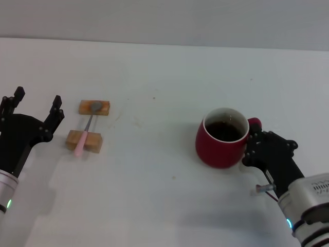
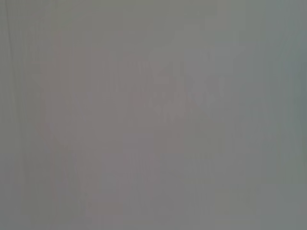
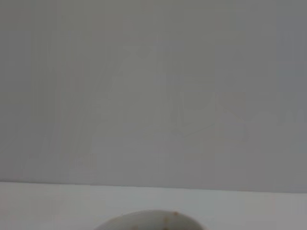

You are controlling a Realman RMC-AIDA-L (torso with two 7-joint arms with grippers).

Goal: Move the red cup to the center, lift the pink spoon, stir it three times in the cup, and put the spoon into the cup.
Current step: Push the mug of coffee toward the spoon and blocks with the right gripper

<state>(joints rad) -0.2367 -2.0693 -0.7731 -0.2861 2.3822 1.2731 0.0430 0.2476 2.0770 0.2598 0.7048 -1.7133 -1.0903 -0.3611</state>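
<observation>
Surface [image 1: 169, 206]: I've got a white top carrying everything.
Right gripper [image 1: 255, 142]: I see it at the cup's handle side, fingers pinching the handle.
Left gripper [image 1: 37, 112]: parked at my far left, fingers spread, well apart from the spoon.
Cup [image 1: 221, 145]: upright, right of centre, dark liquid inside; its pale rim [image 3: 151, 219] peeks into the right wrist view.
Blocks [image 1: 84, 140]: two tan ones at left, one behind the other.
Spoon [image 1: 86, 128]: lying across both blocks, bowl on the far one.

No readable text, label, brand, number or sign shows on anything here, in head view or either wrist view.
</observation>
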